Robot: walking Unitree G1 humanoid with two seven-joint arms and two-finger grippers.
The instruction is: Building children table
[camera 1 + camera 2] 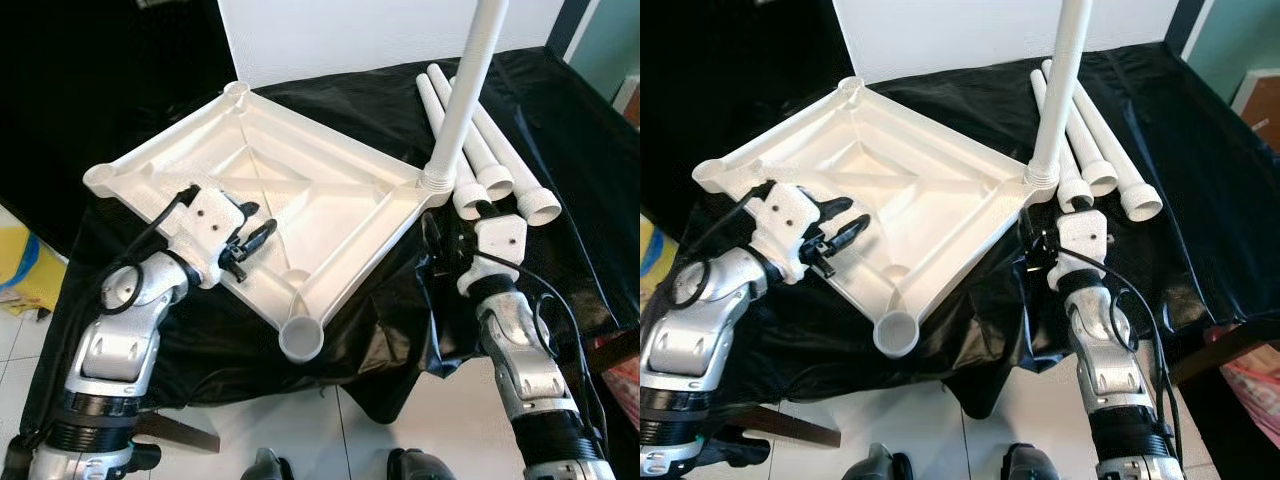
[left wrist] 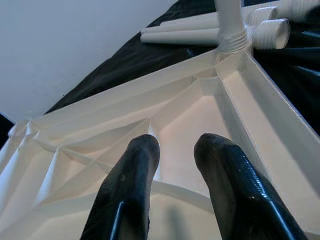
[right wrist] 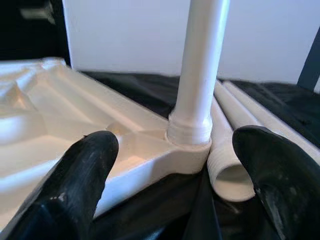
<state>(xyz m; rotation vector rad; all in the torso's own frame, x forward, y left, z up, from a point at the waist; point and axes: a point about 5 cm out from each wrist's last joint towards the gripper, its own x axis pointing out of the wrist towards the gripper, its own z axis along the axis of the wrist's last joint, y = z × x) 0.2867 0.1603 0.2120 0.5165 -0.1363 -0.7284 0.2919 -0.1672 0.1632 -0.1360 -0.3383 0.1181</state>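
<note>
Two black-fingered grippers are near the big white plastic table top (image 1: 290,190), which lies upside down on a black cloth (image 1: 560,130) spread over a low surface.

The left gripper (image 1: 250,240) hangs over the near left edge of the table top, just above the hollow inside. Its two fingers (image 2: 135,185) are a little apart and hold nothing. In the left wrist view they point across the ribbed inside toward the far corner.

The right gripper (image 3: 175,165) is low, just in front of the table top's right corner. Its fingers are spread wide and hold nothing. In the right wrist view the corner sits between them but a bit farther off.

One long white plastic leg tube (image 1: 465,95) stands up in that right corner socket. It points up and leans a little to the right.

Three more white leg tubes (image 1: 500,160) lie flat on the cloth just beside that corner, to the right. They lie side by side, with their long sides running away from the robot and their open wide ends nearest the right gripper.

The near corner socket (image 1: 301,338) of the table top is a round open cup sticking out over the cloth edge. A white wall (image 1: 350,35) stands behind.
</note>
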